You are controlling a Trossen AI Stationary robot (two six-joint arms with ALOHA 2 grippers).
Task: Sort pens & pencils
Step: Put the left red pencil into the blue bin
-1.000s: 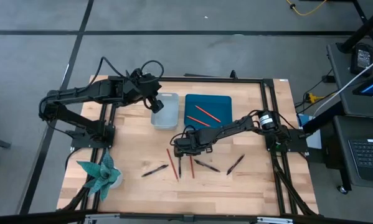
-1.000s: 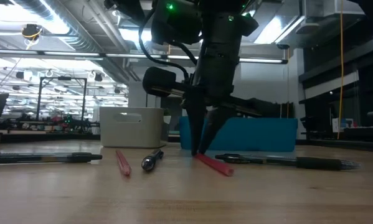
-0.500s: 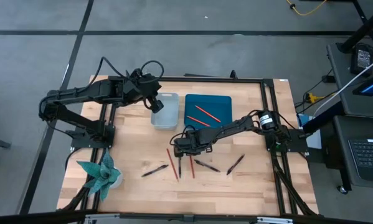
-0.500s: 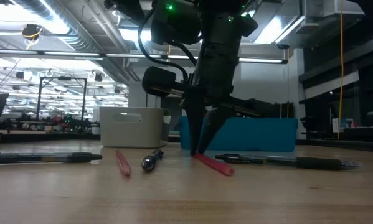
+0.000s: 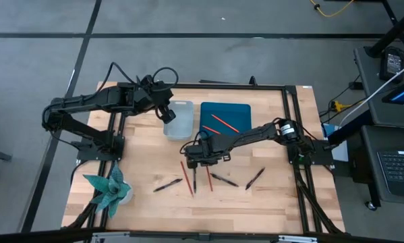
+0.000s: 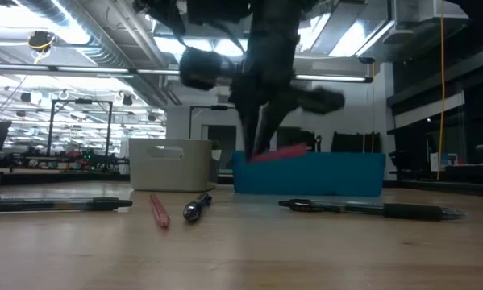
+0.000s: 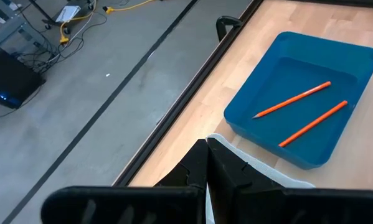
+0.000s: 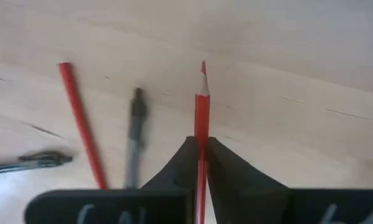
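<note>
Lifted off the worktop (image 5: pixel 269 196) since before, the red pencil (image 8: pixel 202 124) sits clamped in the right pincer (image 8: pixel 199 152), its rear end sticking out past the fingers.

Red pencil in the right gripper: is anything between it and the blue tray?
Nothing visible. The right gripper is shut on the red pencil, lifted off the table. Bare wood lies between it and the blue tray, which holds two pencils.
</note>
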